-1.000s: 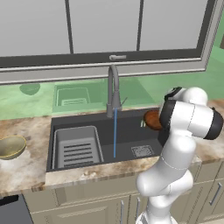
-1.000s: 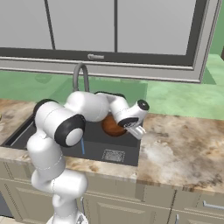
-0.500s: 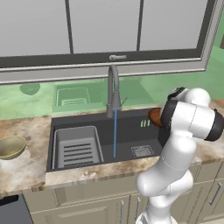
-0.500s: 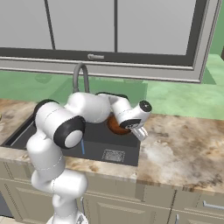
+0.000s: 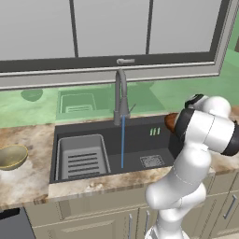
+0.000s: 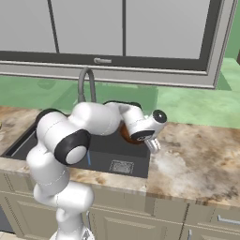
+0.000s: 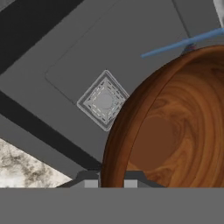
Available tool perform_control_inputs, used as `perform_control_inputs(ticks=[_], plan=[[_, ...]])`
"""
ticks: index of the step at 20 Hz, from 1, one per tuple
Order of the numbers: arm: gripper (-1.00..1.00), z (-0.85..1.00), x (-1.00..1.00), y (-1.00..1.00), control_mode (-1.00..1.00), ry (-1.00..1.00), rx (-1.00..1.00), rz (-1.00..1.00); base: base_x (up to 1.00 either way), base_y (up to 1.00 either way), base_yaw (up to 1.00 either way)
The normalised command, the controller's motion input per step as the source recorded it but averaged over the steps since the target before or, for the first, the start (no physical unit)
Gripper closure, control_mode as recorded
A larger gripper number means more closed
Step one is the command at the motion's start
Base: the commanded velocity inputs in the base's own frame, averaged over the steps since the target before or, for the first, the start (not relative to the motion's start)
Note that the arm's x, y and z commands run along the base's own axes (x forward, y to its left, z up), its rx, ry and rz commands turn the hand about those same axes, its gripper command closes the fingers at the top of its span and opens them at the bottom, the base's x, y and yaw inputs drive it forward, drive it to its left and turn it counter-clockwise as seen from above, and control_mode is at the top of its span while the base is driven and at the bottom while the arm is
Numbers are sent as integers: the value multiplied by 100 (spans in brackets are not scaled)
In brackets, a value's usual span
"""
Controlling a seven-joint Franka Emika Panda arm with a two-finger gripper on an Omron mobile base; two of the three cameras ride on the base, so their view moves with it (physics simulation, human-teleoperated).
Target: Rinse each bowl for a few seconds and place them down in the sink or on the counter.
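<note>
My gripper [image 7: 111,180] is shut on the rim of the dark reddish-brown bowl [image 7: 175,127], which hangs tilted over the right part of the dark sink [image 7: 65,65], above and beside the square drain [image 7: 104,101]. From the right base, the bowl [image 6: 125,134] peeks out behind the hand, and the gripper [image 6: 151,143] is at the sink's right edge. From the left base, a sliver of this bowl [image 5: 171,122] shows behind my arm. The olive-gold bowl [image 5: 11,157] rests on the counter [image 5: 28,179] left of the sink [image 5: 140,140].
The faucet [image 5: 120,98] runs a thin blue stream [image 5: 123,142] into the basin's middle, left of the held bowl. A grey slotted tray [image 5: 83,156] lies in the sink's left half. Mottled counter [image 6: 197,159] stretches to the right of the sink.
The arm has carried the brown bowl a little to the right, away from the water stream and toward the sink's right edge. The gripper stays shut on it.
</note>
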Motion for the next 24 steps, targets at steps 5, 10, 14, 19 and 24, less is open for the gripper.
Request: perform_control_inputs(ticks=[5, 10, 14, 19, 24], plan=[[100, 7, -18, -17, -100, 0, 4, -15, 0, 0, 0], [100, 14, -23, -14, -100, 0, 3, -14, 0, 0, 0], [100, 18, -26, -16, -100, 0, 2, -12, 0, 0, 0], [100, 22, -25, -18, -100, 1, 2, -5, 0, 0, 0], [100, 19, -18, -21, -100, 4, 0, -1, 0, 0, 0]])
